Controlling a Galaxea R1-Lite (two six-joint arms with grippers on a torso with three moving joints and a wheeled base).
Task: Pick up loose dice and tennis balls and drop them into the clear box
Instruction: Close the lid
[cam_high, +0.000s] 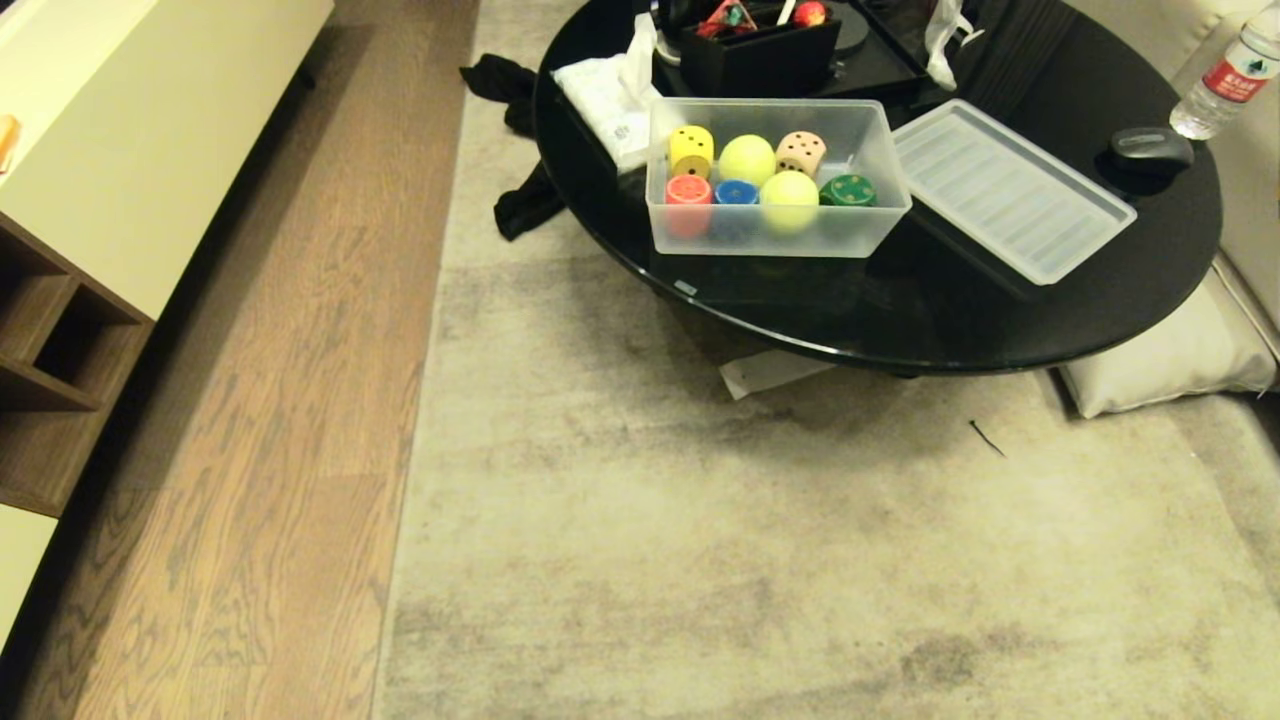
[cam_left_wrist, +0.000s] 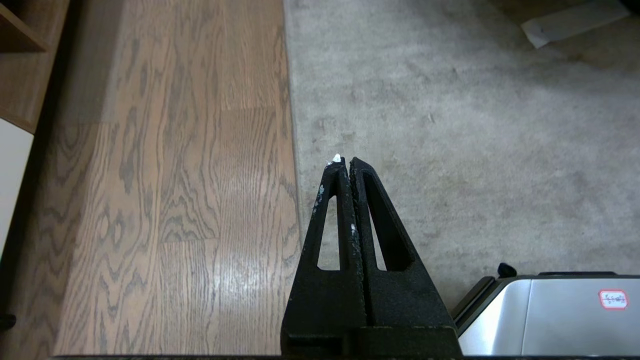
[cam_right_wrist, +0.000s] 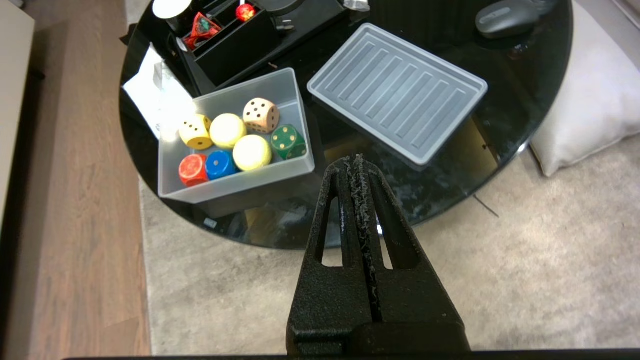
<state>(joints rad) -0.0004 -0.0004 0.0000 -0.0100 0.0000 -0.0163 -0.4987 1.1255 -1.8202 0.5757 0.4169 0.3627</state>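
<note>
On the round black tabletop (cam_high: 1000, 330) stands the clear box (cam_high: 778, 232), a frosted rectangular bin with its top open. Inside it, from left to right, lie a red die (cam_high: 688, 189) with a yellow die (cam_high: 691, 149) behind it, a blue die (cam_high: 736, 192), two fuzzy yellow-green tennis balls (cam_high: 747, 158) set one behind the other, a cream die (cam_high: 801, 151) with dark pips and a dark green die (cam_high: 848, 190) with yellow pips. The ribbed lid (cam_high: 1010, 188) lies flat at the box's 3 o'clock, just beside it. The left gripper (cam_left_wrist: 344, 161) hangs over the edge where rug (cam_left_wrist: 450, 150) meets wooden floor (cam_left_wrist: 175, 175), its fingers pressed together and empty, well apart from the box. The right gripper (cam_right_wrist: 353, 161) hovers above the tabletop's near edge, fingers likewise closed on nothing; in its wrist view the box lies at about 10 o'clock from the fingertips.
</note>
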